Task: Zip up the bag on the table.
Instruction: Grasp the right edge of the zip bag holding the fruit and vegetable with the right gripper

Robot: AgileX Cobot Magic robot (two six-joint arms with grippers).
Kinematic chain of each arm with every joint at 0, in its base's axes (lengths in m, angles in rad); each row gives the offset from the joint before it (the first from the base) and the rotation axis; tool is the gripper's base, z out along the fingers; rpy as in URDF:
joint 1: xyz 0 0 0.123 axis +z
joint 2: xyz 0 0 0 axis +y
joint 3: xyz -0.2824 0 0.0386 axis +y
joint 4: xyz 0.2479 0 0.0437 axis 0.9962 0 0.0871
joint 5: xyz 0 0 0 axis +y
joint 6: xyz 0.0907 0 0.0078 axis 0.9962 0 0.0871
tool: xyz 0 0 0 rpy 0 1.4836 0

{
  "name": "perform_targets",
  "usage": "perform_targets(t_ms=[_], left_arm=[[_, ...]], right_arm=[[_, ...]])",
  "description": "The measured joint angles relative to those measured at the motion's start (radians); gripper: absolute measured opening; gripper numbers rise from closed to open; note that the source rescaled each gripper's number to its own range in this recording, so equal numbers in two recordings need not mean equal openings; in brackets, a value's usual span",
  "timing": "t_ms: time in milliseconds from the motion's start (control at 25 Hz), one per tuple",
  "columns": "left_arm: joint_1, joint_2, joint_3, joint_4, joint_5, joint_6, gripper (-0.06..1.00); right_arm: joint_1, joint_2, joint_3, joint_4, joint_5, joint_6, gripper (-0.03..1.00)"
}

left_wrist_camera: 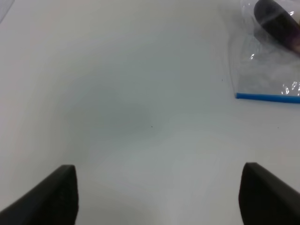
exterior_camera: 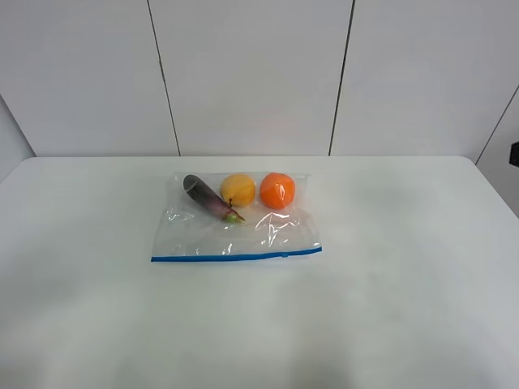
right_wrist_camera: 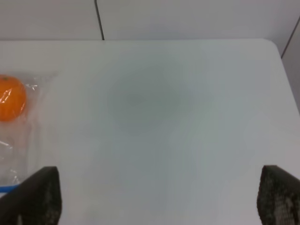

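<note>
The clear plastic bag (exterior_camera: 235, 219) lies flat in the middle of the white table (exterior_camera: 405, 308). Its blue zipper strip (exterior_camera: 235, 257) runs along the near edge. Inside are a purple eggplant (exterior_camera: 207, 198), a yellow fruit (exterior_camera: 238, 190) and an orange (exterior_camera: 277, 190). Of my arms, only a dark bit of the right gripper shows in the exterior high view. My left gripper (left_wrist_camera: 159, 192) is open over bare table, with the bag's corner (left_wrist_camera: 267, 75) and zipper end ahead to one side. My right gripper (right_wrist_camera: 159, 197) is open over bare table, with the orange (right_wrist_camera: 10, 97) and the bag's edge at its side.
White wall panels (exterior_camera: 251, 73) stand behind the table's far edge. The table's rounded far right corner (exterior_camera: 474, 162) shows, and a dark bit of my right gripper shows at the right frame edge.
</note>
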Motion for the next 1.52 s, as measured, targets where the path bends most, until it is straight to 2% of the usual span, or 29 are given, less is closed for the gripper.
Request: perform_targets(t_ms=[280, 560, 840, 960, 1200, 1520], left_arm=[[0.000, 0.000, 0.000, 0.003, 0.000, 0.000, 1.00], [0.000, 0.000, 0.000, 0.013, 0.000, 0.000, 1.00], [0.000, 0.000, 0.000, 0.013, 0.000, 0.000, 1.00], [0.000, 0.000, 0.000, 0.013, 0.000, 0.000, 1.00], [0.000, 0.000, 0.000, 0.013, 0.000, 0.001, 1.00], [0.000, 0.000, 0.000, 0.013, 0.000, 0.001, 1.00]], right_arm=[[0.000, 0.172, 0.000, 0.004, -0.129, 0.000, 1.00], [0.000, 0.316, 0.000, 0.023, -0.189, -0.001, 0.97], [0.000, 0.443, -0.001, 0.057, -0.310, -0.003, 0.97], [0.000, 0.513, -0.001, 0.116, -0.349, -0.004, 0.97], [0.008, 0.643, -0.001, 0.345, -0.386, -0.088, 0.97], [0.139, 0.805, -0.002, 0.537, -0.397, -0.185, 0.96]])
